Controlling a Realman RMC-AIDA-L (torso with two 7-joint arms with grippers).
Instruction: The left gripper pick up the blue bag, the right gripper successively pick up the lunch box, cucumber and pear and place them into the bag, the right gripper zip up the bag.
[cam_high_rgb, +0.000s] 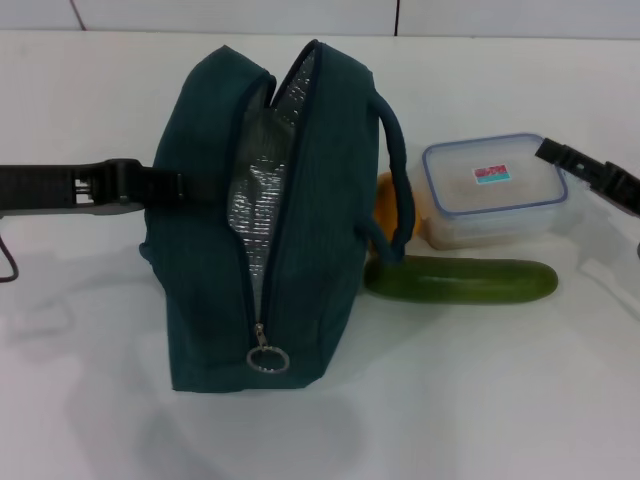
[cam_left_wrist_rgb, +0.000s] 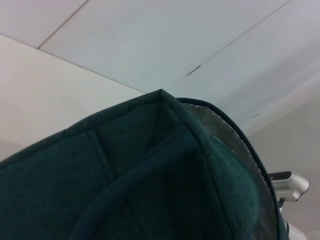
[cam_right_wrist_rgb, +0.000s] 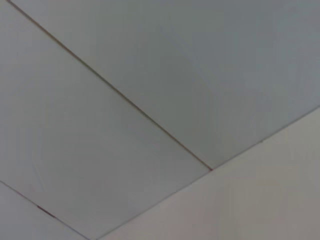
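The blue bag (cam_high_rgb: 320, 220) stands in the middle of the table with its zipper open, showing silver foil lining and a ring pull (cam_high_rgb: 268, 358) at the near end. My left gripper (cam_high_rgb: 172, 186) reaches in from the left and is shut on the bag's left side; the left wrist view is half filled by the bag's fabric (cam_left_wrist_rgb: 125, 180). To the right of the bag lies the lunch box (cam_high_rgb: 495, 190), with the cucumber (cam_high_rgb: 460, 280) in front of it. The pear (cam_high_rgb: 384, 205) is mostly hidden behind the bag's handle. My right gripper (cam_high_rgb: 552, 153) hovers at the lunch box's far right corner.
The white table (cam_high_rgb: 480, 400) spreads around everything, with a tiled wall (cam_high_rgb: 400, 15) behind it. The bag's right loop handle (cam_high_rgb: 398, 170) arches over the pear toward the cucumber. The right wrist view holds only wall panels (cam_right_wrist_rgb: 150, 100) and part of the table.
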